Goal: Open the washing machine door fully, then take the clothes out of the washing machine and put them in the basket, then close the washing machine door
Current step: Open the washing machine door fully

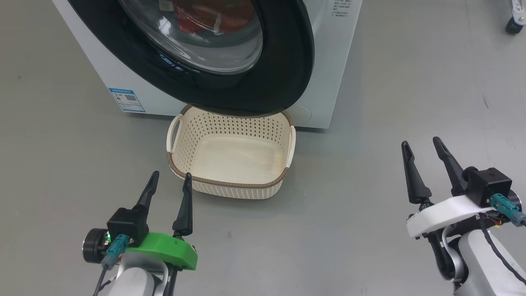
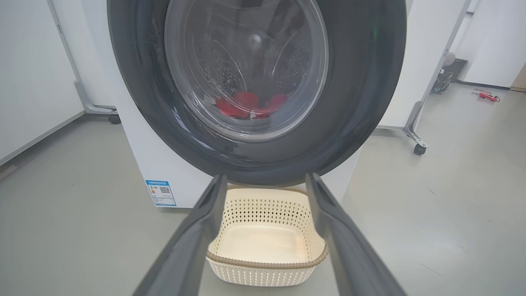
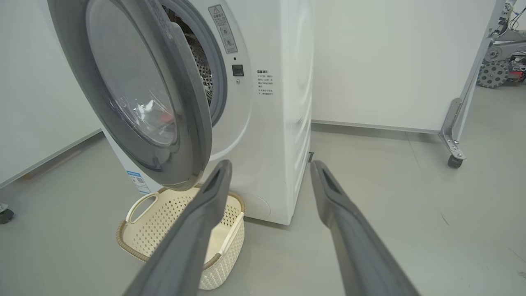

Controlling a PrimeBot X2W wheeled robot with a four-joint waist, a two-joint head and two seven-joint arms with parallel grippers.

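Nearest, the left gripper [image 1: 172, 174] hovered over the grey floor [image 1: 370, 205] with its fingers spread wide and nothing between them, just short of the basket's near rim. The right gripper [image 1: 420, 141] was equally wide open and held nothing, well off to the right. Beyond them stood the white washing machine [image 1: 324, 61], its black-rimmed door [image 1: 283, 61] partly open, the right edge standing off the front. Under the door's lower edge, the cream basket [image 1: 226, 182] sat on the floor against the machine. Red clothes [image 1: 197, 18] lay inside the drum, seen through the door glass.
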